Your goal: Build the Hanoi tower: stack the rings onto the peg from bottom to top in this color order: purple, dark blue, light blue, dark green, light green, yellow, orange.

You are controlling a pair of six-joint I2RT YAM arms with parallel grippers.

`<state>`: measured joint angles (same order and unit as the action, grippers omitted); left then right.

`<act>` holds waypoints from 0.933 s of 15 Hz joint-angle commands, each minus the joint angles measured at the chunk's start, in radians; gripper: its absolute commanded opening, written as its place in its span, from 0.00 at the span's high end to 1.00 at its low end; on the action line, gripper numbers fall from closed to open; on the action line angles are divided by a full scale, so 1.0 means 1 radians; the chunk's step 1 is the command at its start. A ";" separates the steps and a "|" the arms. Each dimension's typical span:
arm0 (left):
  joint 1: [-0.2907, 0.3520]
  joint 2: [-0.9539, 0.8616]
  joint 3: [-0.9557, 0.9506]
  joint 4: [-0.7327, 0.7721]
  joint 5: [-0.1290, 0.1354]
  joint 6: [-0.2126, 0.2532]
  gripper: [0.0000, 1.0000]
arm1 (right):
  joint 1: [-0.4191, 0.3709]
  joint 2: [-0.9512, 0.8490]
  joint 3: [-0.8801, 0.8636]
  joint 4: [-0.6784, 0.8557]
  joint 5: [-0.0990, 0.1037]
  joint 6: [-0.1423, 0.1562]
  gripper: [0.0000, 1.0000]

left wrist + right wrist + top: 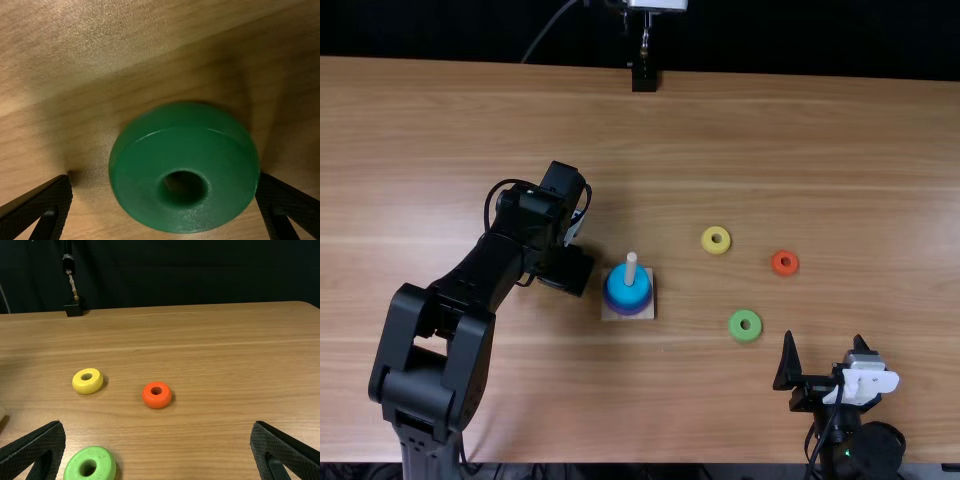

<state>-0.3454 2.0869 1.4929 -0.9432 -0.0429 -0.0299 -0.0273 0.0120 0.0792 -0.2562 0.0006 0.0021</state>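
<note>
Left of the wooden peg (631,268), my left gripper (567,268) is low over the table. In the left wrist view, the dark green ring (145,165) lies flat between the fingers of my open left gripper (165,177), close to one fingertip and apart from the other. A light blue ring (628,284) tops the stack on the peg, with a purple ring (624,309) lower down. Light green (745,325), yellow (716,240) and orange (785,262) rings lie loose on the right. Near them, my right gripper (824,345) is open and holds nothing; in its wrist view, the right gripper (158,425) faces these rings.
The peg stands on a square wooden base (648,312) near the table's middle. A black stand (644,78) is at the far edge. The left arm (460,330) spans the table's left part. Bare wood (800,160) stretches beyond the loose rings.
</note>
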 commanded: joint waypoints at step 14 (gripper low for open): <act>0.005 0.033 0.024 0.073 0.063 -0.003 1.00 | -0.010 -0.012 -0.064 -0.069 0.009 0.002 0.00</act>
<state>-0.3470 2.0941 1.5009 -0.8707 -0.0109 -0.0303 -0.0269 0.0124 0.0792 -0.2558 0.0006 0.0017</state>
